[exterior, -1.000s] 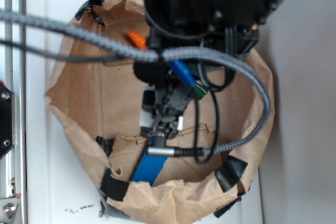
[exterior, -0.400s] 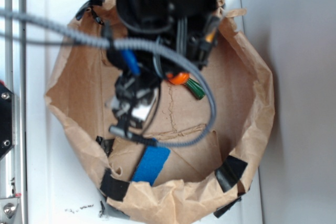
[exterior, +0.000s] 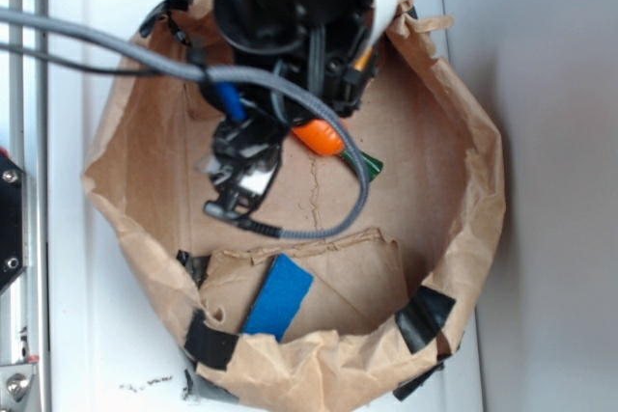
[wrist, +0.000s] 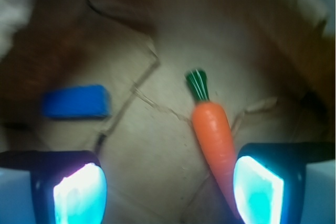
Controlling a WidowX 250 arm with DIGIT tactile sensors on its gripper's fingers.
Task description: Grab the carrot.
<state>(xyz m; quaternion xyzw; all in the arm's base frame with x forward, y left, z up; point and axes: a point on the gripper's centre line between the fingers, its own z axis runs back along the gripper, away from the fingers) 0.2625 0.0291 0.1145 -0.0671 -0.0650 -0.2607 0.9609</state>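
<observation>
In the wrist view the pincer (wrist: 168, 190) stands wide apart, and the carrot (wrist: 214, 142) lies between the pads, close to the one at 3 o'clock, stem pointing to 12. The exterior view hides most of the carrot (exterior: 319, 137) under the arm, inside the paper bag (exterior: 454, 200); the blue piece (exterior: 278, 296) lies at 6 o'clock.

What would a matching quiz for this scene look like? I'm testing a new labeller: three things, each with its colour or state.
Things:
1. carrot
2. flat piece
3. gripper

Descriptions:
A. blue, lying on the bag floor
B. open, fingers spread apart
C. orange with a green stem

Pairs: 1-C, 2-A, 3-B
</observation>
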